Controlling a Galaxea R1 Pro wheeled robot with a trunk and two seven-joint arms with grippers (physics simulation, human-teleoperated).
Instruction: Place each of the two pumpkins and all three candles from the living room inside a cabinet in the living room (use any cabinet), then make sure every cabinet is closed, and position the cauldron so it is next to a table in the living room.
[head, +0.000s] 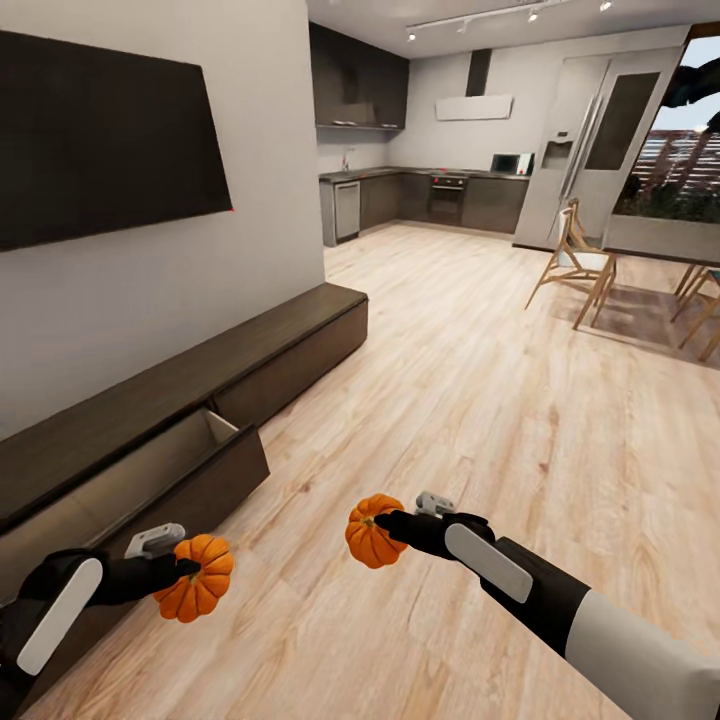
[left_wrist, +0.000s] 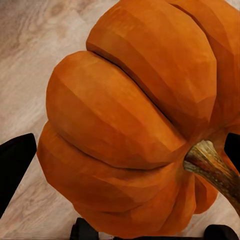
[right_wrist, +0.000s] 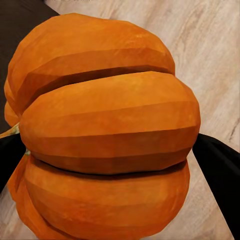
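A: How will these pumpkins handle, do you reckon?

B: Light and stiff, I'd judge: small, hard-shelled, ribbed. The ribs give the jaws something to bite, but the round body could roll out of a loose pinch. Best held across the widest part, flank to flank, away from the stem.

A: And where are they now?

B: One in each gripper, both off the floor (head: 470, 400). The left gripper (head: 185, 572) has its jaws pinching the left pumpkin (head: 196, 577); in the left wrist view that pumpkin (left_wrist: 135, 120) sits between the dark fingers (left_wrist: 15, 165), its stem (left_wrist: 212, 167) pointing off toward one of them. The right gripper (head: 385, 528) is closed on the right pumpkin (head: 372, 531); its wrist view shows the pumpkin (right_wrist: 105, 130) seated deep between the jaws, a finger (right_wrist: 220, 175) on its flank.

A: Close to the cabinet?

B: The cabinet (head: 200, 370) runs along the wall on the left, with one drawer (head: 190, 460) pulled open. The left pumpkin hangs just beside that drawer front, not over the opening. The right one is farther out over the floor.
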